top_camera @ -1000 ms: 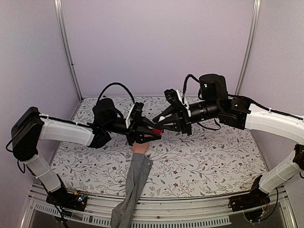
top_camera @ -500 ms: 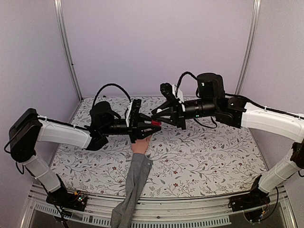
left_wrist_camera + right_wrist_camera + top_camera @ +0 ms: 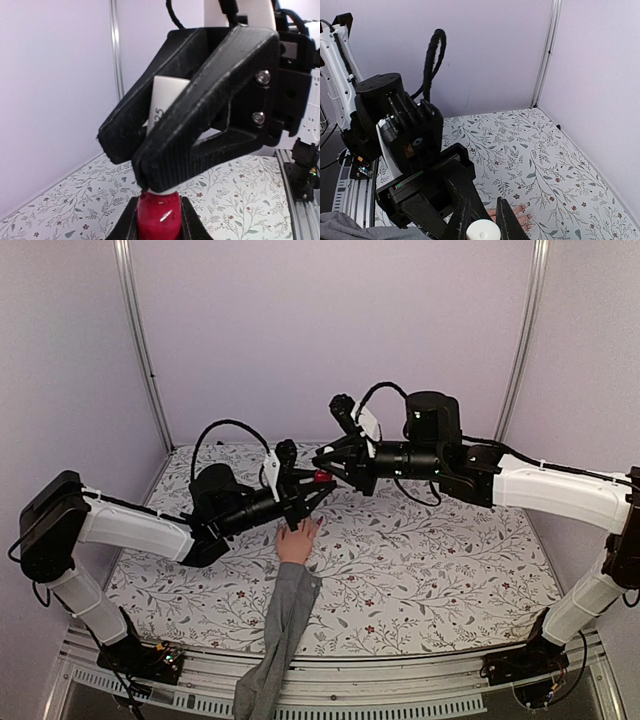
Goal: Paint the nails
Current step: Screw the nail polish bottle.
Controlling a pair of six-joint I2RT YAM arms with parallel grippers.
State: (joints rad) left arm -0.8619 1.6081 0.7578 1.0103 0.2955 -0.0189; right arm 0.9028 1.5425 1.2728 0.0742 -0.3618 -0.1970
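nails: tiny nails (image 3: 526, 205) on the spread fingertips of the peach mannequin hand (image 3: 297, 543); lower centre-right of the right wrist view, at least one carries dark red polish, the rest too small to tell if they do
hand: lies flat on the white floral-print table cover (image 3: 430, 560), centre of the overhead view, fingers toward the back wall; grey fabric sleeve (image 3: 280, 625) trails from it to the near edge
bottle: small red glass polish bottle (image 3: 157, 212), held in the air above and just behind the fingertips, not touching the hand
cap: white cylindrical cap (image 3: 165, 100) on top of the bottle, dark print on its side
left gripper: left gripper (image 3: 157, 232) clamped on the red bottle, one black finger each side, bottom centre of its wrist view
right gripper: right gripper (image 3: 481, 222) closed on the white cap from the side, black fingers pinching it
arms: both reach in to centre frame and meet over the hand
backdrop: plain lilac walls (image 3: 330, 330)
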